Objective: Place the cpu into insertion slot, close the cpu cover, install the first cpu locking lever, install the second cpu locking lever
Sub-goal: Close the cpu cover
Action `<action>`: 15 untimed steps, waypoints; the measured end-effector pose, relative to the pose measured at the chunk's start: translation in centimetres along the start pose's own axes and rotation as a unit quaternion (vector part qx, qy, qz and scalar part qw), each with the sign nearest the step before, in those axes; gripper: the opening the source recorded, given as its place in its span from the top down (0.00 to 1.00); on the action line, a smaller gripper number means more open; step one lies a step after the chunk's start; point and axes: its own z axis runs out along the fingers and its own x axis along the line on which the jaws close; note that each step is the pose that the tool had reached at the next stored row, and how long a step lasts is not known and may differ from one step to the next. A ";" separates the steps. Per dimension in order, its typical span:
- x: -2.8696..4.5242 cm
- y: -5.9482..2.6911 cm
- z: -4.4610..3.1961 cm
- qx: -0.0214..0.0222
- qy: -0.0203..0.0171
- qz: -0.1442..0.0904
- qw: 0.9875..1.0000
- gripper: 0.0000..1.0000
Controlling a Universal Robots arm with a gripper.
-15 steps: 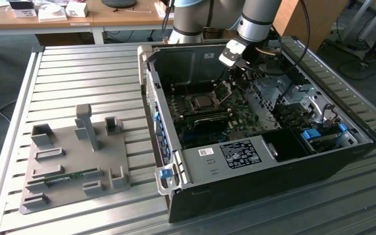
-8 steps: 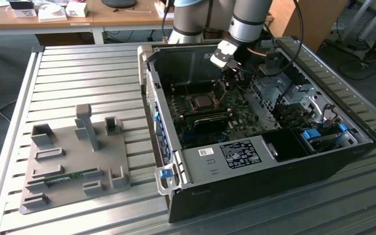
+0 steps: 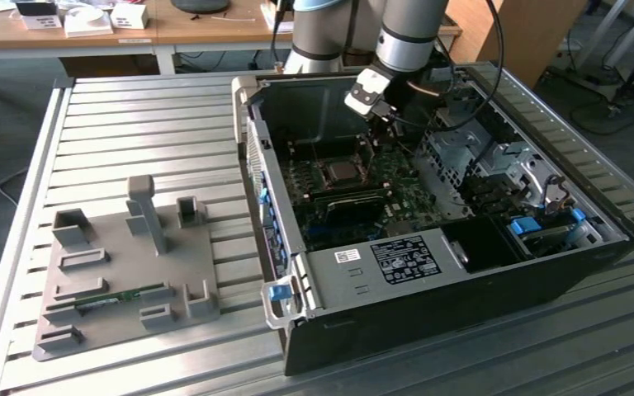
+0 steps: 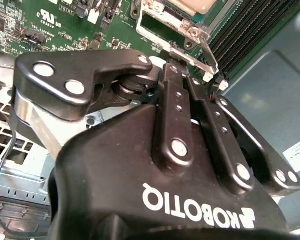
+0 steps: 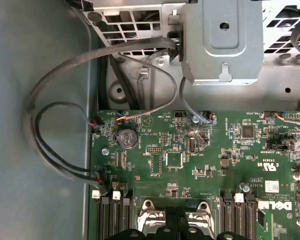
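Observation:
The cpu (image 3: 345, 172) shows its grey metal top in the insertion slot (image 3: 345, 183), in the middle of the green motherboard inside the open computer case. The silver cpu cover (image 4: 162, 26) stands open beside the cpu (image 4: 192, 4) as a frame. A thin silver lever arm (image 4: 208, 50) runs along the frame's edge. My gripper (image 3: 382, 134) hangs just beyond the slot toward the exterior view's right. In the second wrist view its black fingers (image 4: 172, 100) lie side by side, shut, tips (image 4: 179, 70) close to the lever. The first wrist view has the fingertips (image 5: 176, 218) over the cover frame (image 5: 149, 212).
The black computer case (image 3: 428, 289) stands open on a ribbed metal table (image 3: 130, 124). A grey fixture plate (image 3: 130, 264) lies at the exterior view's left. Black cables (image 5: 55, 130) loop beside the motherboard (image 5: 215, 165). Long memory slots (image 4: 245, 30) and a drive cage (image 5: 222, 40) flank the socket.

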 end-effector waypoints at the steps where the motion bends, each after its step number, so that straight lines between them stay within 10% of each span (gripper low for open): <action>1: 0.00 -0.02 0.00 0.000 0.000 0.000 1.000 0.89; 15: -0.01 -1.73 0.03 -0.002 0.000 0.000 1.000 0.89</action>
